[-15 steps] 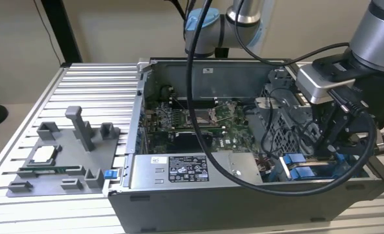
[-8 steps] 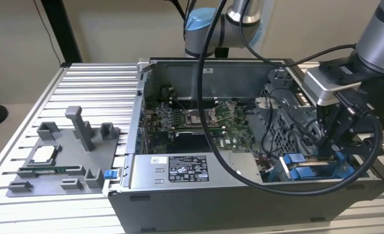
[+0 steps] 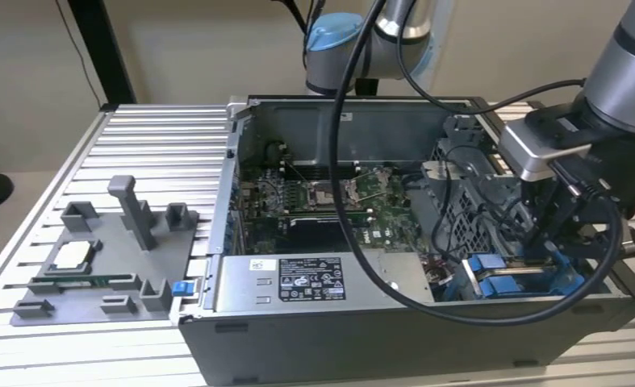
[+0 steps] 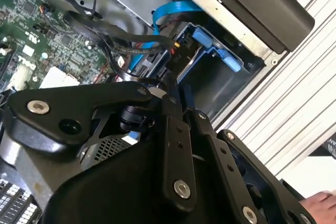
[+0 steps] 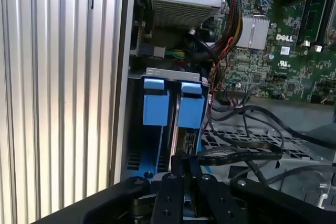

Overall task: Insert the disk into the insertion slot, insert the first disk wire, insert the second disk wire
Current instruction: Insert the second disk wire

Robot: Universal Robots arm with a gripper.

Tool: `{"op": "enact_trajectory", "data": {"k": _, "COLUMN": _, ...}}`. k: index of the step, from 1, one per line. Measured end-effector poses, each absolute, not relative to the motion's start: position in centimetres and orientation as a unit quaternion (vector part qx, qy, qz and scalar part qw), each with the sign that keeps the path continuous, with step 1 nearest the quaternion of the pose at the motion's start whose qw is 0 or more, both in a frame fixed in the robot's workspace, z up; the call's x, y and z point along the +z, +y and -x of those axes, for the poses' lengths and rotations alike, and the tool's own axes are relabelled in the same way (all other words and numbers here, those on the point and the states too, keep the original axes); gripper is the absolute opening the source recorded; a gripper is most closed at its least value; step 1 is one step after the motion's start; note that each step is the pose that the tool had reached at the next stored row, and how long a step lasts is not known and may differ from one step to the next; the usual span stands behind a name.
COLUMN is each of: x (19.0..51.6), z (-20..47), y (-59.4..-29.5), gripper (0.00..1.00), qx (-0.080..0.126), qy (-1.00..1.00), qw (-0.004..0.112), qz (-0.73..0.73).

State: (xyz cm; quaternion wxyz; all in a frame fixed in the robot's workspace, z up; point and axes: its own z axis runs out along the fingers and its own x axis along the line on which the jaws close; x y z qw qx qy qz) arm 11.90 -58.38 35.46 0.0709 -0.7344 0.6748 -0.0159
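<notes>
Ribbed aluminium table [image 3: 134, 137] against a plain beige wall, and sitting on it is an open grey computer case [image 3: 403, 322] with its side panel off, so that's my landmark for everything.

Inside the case you can see the green motherboard [image 3: 328, 210] across the middle, and the labelled grey power-supply box [image 3: 307, 278] along the case's near wall. Outside the case, on the exterior view's left, there's a grey parts fixture [image 3: 102, 266] on the table holding a few small bits.

The insertion slot [image 5: 168, 129] is in the case's corner just past the power-supply box, on the exterior view's right. Its two blue clip pieces [image 5: 173, 103] stand side by side in the first wrist view. The disk [image 3: 532, 278] looks like it's already down in that bay; mostly its blue carrier frame is what shows, so I can't say whether it's fully seated.

The gripper [image 5: 184, 169] hangs right over that slot, black fingers [image 5: 169, 203] close together, closed on nothing near the bay. A bundle of black wires [image 4: 121, 40] loops across the case next to it, plus a flat blue ribbon cable [image 4: 173, 11] by the bay.
</notes>
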Motion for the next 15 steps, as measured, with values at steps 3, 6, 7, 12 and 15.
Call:
{"op": "enact_trajectory", "data": {"k": 3, "x": 35.36, "z": -11.9, "y": -58.36, "gripper": 0.0, "qx": -0.01, "qy": 0.675, "qw": 0.077, "qz": 0.734}}
{"op": "enact_trajectory", "data": {"k": 6, "x": 35.36, "z": -11.9, "y": -58.36, "gripper": 0.0, "qx": -0.01, "qy": 0.675, "qw": 0.077, "qz": 0.734}}
{"op": "enact_trajectory", "data": {"k": 7, "x": 35.35, "z": -11.9, "y": -58.37, "gripper": 0.0, "qx": -0.01, "qy": 0.675, "qw": 0.077, "qz": 0.734}}
{"op": "enact_trajectory", "data": {"k": 12, "x": 35.32, "z": -11.91, "y": -58.37, "gripper": 0.0, "qx": -0.01, "qy": 0.675, "qw": 0.077, "qz": 0.734}}
{"op": "enact_trajectory", "data": {"k": 15, "x": 35.31, "z": -11.93, "y": -58.36, "gripper": 0.0, "qx": -0.01, "qy": 0.675, "qw": 0.077, "qz": 0.734}}
